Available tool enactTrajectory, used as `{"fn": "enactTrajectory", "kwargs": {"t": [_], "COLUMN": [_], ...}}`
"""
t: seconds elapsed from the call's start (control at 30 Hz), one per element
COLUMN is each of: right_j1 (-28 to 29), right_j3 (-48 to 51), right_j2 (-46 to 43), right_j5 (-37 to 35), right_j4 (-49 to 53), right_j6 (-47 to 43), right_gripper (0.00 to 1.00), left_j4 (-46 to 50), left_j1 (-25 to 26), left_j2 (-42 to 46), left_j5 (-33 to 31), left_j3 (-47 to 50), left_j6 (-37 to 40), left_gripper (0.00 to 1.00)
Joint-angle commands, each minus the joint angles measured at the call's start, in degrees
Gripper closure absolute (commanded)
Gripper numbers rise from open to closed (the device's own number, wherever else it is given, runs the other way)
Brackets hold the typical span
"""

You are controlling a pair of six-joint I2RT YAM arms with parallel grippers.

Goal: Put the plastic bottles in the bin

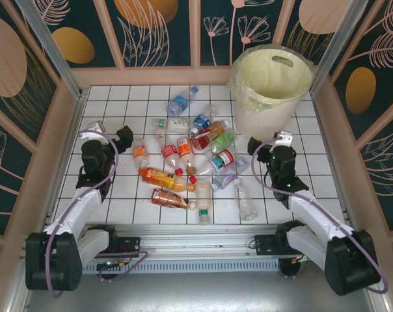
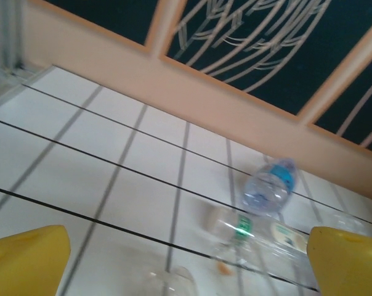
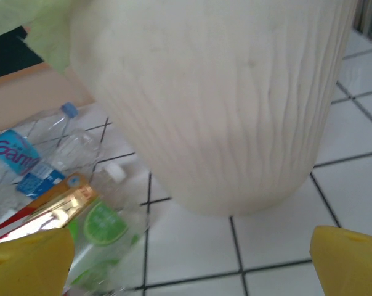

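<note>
**A:** Left side first. State of the left fingers (image 1: pixel 125 134)?

**B:** Spread wide with nothing between them, over bare counter (image 1: pixel 326 169) at 9 o'clock of the heap. In the wrist view both yellow tips (image 2: pixel 26 262) sit at the lower corners with tiles between them. A blue-labelled bottle (image 2: pixel 269 185) lies ahead at 1 o'clock.

**A:** Where are the plastic bottles (image 1: pixel 190 159)?

**B:** All on their sides in a loose heap at the counter's centre, many touching. Two orange bottles (image 1: pixel 161 177) lie at the heap's 7 o'clock edge and a clear bottle (image 1: pixel 245 200) at 5 o'clock. The blue-labelled bottle (image 1: pixel 183 101) lies a little apart at 12 o'clock.

**A:** And the right side?

**B:** The right fingers (image 1: pixel 255 144) are also wide apart and empty, at 3 o'clock of the heap and near the bin's 6 o'clock side. The bin (image 1: pixel 268 110) stands upright at 1 o'clock on the counter, with its bag liner over the rim. In the right wrist view its ribbed wall (image 3: pixel 235 111) is close ahead at 12 o'clock, with bottles at 9 o'clock, one with a lime label (image 3: pixel 103 225).
</note>
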State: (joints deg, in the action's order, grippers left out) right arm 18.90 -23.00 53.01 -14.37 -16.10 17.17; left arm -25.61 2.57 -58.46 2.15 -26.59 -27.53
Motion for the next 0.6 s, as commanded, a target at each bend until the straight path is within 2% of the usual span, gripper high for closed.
{"fn": "enactTrajectory", "kwargs": {"t": [0.0,0.13,0.2,0.3,0.37,0.47,0.57], "right_j1": [3.9,7.3,8.6,11.7,12.1,16.4,22.1], "right_j3": [-2.9,-7.0,-9.7,-13.1,-15.4,-17.0,-18.6], "right_j2": [-4.5,-6.8,-6.8,-6.8,-6.1,-5.1,-4.0], "right_j5": [-3.1,-3.6,-0.5,0.1,2.4,6.0,5.3], "right_j4": [17.0,31.5,37.5,46.9,52.2,57.0,61.9], "right_j6": [10.3,20.1,21.2,24.0,25.2,27.4,31.5], "right_gripper": [0.01,0.01,0.01,0.01,0.01,0.01,0.01], "left_j4": [4.6,0.4,-1.9,-1.9,-1.9,-1.0,-1.7], "left_j1": [0.2,0.8,1.3,2.4,3.9,6.3,7.7], "left_j2": [2.2,2.9,2.1,0.4,-0.5,-1.3,-1.5], "left_j5": [11.4,22.9,29.0,35.4,37.3,38.4,39.0], "left_j3": [-0.9,0.5,0.5,-0.6,-1.3,-2.1,-2.0], "left_j6": [-7.3,-12.3,-13.1,-13.4,-12.5,-10.5,-10.7], "left_gripper": [0.01,0.01,0.01,0.01,0.01,0.01,0.01]}}
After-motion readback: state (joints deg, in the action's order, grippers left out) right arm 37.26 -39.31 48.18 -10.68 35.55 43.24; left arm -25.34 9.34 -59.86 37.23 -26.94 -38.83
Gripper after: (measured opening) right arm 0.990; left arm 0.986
